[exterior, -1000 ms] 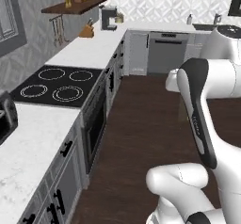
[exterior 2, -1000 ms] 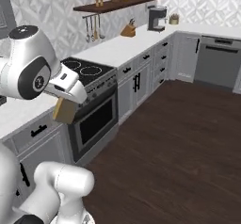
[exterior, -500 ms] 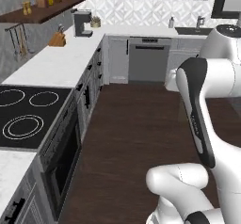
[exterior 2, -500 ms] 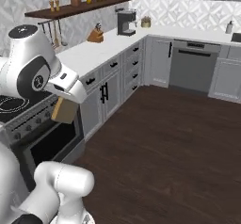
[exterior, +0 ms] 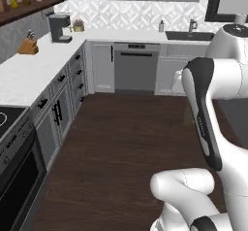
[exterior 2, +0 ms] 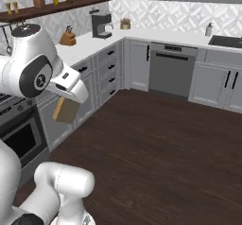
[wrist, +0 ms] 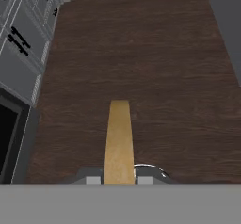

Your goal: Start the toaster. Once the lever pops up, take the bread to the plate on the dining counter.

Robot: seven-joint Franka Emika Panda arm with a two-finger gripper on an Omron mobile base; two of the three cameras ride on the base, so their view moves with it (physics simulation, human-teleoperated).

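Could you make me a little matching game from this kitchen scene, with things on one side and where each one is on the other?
Things:
1. bread
2. coffee machine
3. knife block
4. dishwasher

Places:
A. under the counter, set between grey cabinets
B. in the corner of the counter, beside a small potted plant
C. held on edge in the gripper, above the dark wood floor
D. on the white counter below the wooden shelf

Pairs: 1-C, 2-B, 3-D, 4-A

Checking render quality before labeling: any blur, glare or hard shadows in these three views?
Left base view: soft and slightly blurred, flat light, no glare. Right base view: the same softness; the bread under the gripper casts no clear shadow. Hand view: the floor is sharp enough, the bread is seen edge-on.
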